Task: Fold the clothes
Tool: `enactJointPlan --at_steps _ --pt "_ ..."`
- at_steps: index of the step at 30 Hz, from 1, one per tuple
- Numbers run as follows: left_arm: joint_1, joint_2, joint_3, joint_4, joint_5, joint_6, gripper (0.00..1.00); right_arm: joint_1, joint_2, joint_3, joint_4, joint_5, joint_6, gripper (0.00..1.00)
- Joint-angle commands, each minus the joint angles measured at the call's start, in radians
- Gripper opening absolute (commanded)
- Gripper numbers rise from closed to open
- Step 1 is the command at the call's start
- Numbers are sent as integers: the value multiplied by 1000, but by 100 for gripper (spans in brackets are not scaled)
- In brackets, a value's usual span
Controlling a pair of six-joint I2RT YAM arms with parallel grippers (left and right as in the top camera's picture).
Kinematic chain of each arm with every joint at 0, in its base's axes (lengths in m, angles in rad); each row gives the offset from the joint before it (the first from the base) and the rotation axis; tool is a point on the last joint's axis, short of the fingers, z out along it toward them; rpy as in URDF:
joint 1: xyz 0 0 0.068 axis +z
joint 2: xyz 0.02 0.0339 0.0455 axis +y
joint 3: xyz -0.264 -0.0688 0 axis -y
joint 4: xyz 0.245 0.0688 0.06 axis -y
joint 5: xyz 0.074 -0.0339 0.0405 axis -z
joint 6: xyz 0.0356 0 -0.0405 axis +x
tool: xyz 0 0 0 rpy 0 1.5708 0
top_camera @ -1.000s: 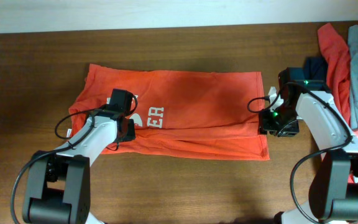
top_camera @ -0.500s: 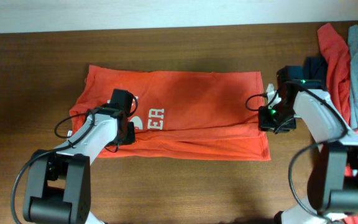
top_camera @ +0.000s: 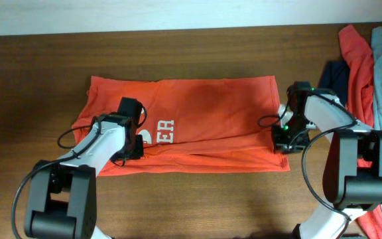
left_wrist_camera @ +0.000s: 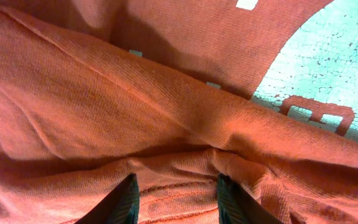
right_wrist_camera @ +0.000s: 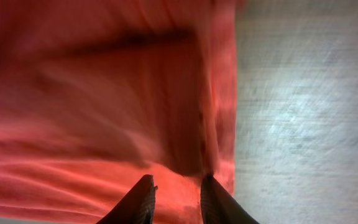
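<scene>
left pincer [left_wrist_camera: 177, 182] and right pincer [right_wrist_camera: 178, 182] each nip the orange t-shirt [top_camera: 211, 106] on the wooden table [top_camera: 191, 199].

1. Overhead, we see even, fairly bright light on the matte worktop [top_camera: 197, 199]; soft, faint shadows hug the arms [top_camera: 95, 143].
2. Above the left pincer [left_wrist_camera: 176, 202], the T-shirt [left_wrist_camera: 135, 112] weave is crisp, its folds deeply shadowed.
3. Ahead of the right pincer [right_wrist_camera: 176, 199], heavy blur smears the cloth; the worktop right of it looks washed pale.
</scene>
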Motion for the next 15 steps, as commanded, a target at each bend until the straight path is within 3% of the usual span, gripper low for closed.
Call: enactJointPlan --at_steps 1,9,15 --pt "-6 61 -104 -43 37 1 41 -6 13 -74 21 36 34 30" --pt "-6 61 -133 -59 37 2 42 -6 13 -248 129 37 86 29" --pt "-6 61 -133 -75 36 2 42 -6 13 -316 135 26 216 25"
